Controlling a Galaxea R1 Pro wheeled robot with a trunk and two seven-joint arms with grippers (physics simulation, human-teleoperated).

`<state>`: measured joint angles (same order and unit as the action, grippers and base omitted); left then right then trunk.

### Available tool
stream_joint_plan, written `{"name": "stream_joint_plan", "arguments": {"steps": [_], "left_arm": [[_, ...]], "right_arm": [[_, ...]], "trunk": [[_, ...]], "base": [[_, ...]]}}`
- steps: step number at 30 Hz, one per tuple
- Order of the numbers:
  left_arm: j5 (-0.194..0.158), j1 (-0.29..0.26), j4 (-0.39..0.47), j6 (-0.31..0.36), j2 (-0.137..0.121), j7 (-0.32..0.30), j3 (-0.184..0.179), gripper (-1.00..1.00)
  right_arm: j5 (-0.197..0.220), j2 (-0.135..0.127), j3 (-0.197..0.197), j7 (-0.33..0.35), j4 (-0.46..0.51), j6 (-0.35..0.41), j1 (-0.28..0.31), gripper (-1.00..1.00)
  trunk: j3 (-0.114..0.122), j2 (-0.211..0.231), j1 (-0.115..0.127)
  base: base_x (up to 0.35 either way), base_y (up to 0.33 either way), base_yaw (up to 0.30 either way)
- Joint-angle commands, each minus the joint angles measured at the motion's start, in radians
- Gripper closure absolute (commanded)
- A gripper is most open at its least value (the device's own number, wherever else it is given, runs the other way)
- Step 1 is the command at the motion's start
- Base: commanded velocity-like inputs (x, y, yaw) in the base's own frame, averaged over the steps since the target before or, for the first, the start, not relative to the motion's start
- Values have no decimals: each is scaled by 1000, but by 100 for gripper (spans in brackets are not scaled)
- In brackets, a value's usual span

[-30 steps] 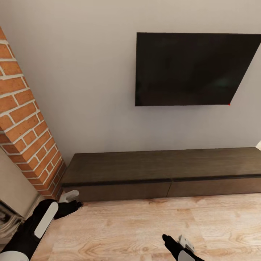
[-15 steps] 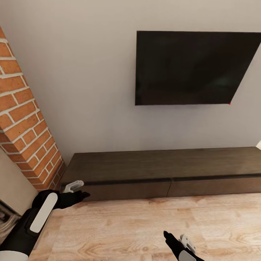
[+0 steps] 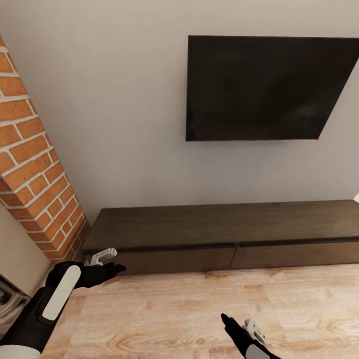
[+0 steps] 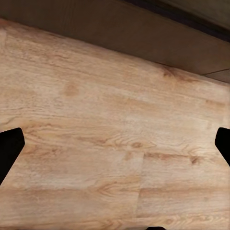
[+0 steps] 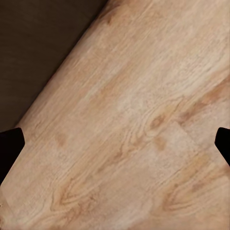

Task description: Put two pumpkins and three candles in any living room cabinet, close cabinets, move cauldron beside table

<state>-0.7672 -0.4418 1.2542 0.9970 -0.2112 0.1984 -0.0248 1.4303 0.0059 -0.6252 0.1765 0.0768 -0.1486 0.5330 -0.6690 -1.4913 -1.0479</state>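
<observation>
The cabinet (image 3: 219, 229) is a long, low, dark brown unit against the wall, and both of its front drawers are shut. My left gripper (image 3: 110, 263) hovers open well above the floor by the cabinet's left front corner, holding nothing. In the left wrist view the left gripper (image 4: 115, 143) looks down on floorboards, with the cabinet front (image 4: 143, 33) close by. My right gripper (image 3: 238, 323) is open and empty over the floor, further from the cabinet. The right wrist view shows the cabinet (image 5: 38, 48) beside the boards. The pumpkins, candles, cauldron and table are out of view.
A black TV (image 3: 264, 89) hangs on the grey wall above the cabinet. A red brick column (image 3: 35, 184) stands at the left, close to the cabinet's end and my left arm. Light wooden floor (image 3: 199, 309) stretches in front.
My left gripper has moved right and forward, closer to the cabinet's left front. The head camera has tilted down a little. The right gripper has barely moved.
</observation>
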Motion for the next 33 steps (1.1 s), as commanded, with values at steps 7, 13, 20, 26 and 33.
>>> {"name": "stream_joint_plan", "arguments": {"steps": [7,13,20,26,33], "left_arm": [[-12,-1,1,3,-2,10,-3,-100],[-12,-1,1,3,-2,10,-3,-100],[-12,-1,1,3,-1,10,-3,-100],[-13,-1,1,3,0,10,-4,-100],[-14,0,1,3,14,10,-11,-100]], "right_arm": [[14,0,-5,5,5,-3,1,-100],[14,1,-6,8,4,-5,1,-100],[4,4,-15,7,1,-82,1,-100],[3,6,-16,4,1,-150,1,-100],[22,2,-6,109,16,-160,1,-100]], "trunk": [[-23,-50,-27],[-42,-92,-50],[-64,-141,-77],[-82,-183,-100],[-104,-232,-127]], "base": [[0,0,0],[0,0,0],[0,0,0],[0,0,0],[0,0,0]]}}
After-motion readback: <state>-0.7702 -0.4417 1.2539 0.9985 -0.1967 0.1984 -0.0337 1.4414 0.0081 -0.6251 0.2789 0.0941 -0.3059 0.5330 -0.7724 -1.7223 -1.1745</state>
